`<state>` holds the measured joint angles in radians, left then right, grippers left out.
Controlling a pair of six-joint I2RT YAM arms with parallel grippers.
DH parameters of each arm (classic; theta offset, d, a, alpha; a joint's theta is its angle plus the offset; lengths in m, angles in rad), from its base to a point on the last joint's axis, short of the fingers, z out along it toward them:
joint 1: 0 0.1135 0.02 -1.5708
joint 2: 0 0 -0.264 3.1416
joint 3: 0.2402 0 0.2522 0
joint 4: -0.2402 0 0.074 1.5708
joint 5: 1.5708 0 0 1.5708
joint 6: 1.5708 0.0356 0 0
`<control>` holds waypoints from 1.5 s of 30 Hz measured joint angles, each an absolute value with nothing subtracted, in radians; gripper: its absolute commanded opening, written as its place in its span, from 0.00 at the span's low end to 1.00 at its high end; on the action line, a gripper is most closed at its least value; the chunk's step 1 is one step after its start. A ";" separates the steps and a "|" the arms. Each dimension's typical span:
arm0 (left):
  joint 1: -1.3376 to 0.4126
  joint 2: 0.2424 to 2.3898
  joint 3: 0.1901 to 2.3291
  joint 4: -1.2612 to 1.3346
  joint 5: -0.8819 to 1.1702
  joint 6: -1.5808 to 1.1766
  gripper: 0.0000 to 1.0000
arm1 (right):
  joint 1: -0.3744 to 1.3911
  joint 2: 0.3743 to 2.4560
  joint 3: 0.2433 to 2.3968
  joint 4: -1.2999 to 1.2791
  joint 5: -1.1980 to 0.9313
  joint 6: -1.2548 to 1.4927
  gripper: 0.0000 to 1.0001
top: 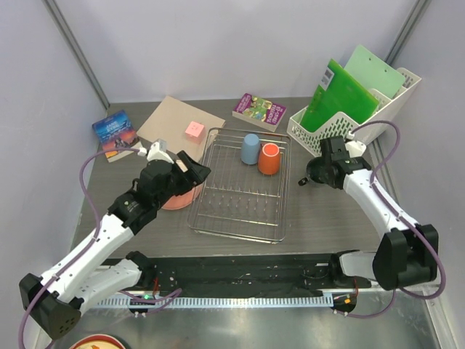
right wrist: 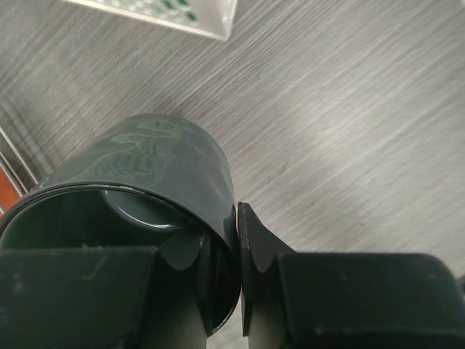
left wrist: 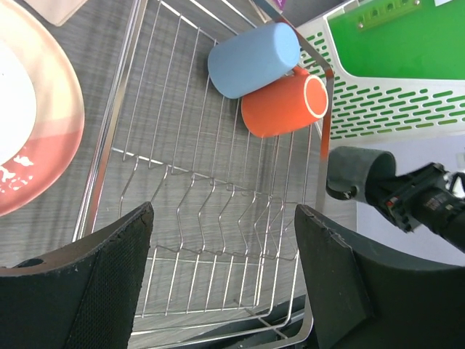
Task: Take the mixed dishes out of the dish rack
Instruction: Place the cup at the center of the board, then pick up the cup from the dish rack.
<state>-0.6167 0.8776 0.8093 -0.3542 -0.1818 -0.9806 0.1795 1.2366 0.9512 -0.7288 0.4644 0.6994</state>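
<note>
The wire dish rack (top: 240,211) sits mid-table, with a light blue cup (top: 251,148) and an orange mug (top: 269,158) standing side by side at its far end. In the left wrist view the cup (left wrist: 254,58) and mug (left wrist: 283,105) only seem to lie on their sides. On the table left of the rack lies the pink plate (left wrist: 51,145), with a white bowl (left wrist: 11,102) on it, cut off by the frame. My left gripper (left wrist: 224,211) hangs open over the rack's left side, holding nothing. To the right of the rack, my right gripper (right wrist: 236,225) is shut on the wall of the dark grey mug (right wrist: 160,174).
A white perforated file holder (top: 363,120) with green folders stands at the back right, close to the right arm. Two books (top: 114,133) (top: 261,111), a cardboard sheet (top: 174,116) and a pink block (top: 193,130) lie along the back.
</note>
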 measured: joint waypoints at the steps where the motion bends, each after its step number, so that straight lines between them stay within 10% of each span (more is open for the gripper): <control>1: -0.617 0.882 0.809 -0.358 -0.178 -0.984 0.77 | 0.179 1.261 0.949 -0.715 0.447 0.703 0.01; 14: -0.617 0.907 0.781 -0.373 -0.148 -1.012 0.79 | 0.154 1.476 0.932 -0.563 0.360 0.710 0.04; 30: -0.617 0.927 0.772 -0.379 -0.148 -1.011 0.90 | 0.147 1.418 0.898 -0.490 0.307 0.687 0.75; 45: -0.617 1.097 0.922 -0.373 -0.163 -0.809 1.00 | 0.212 0.984 0.935 -0.425 0.130 0.649 0.72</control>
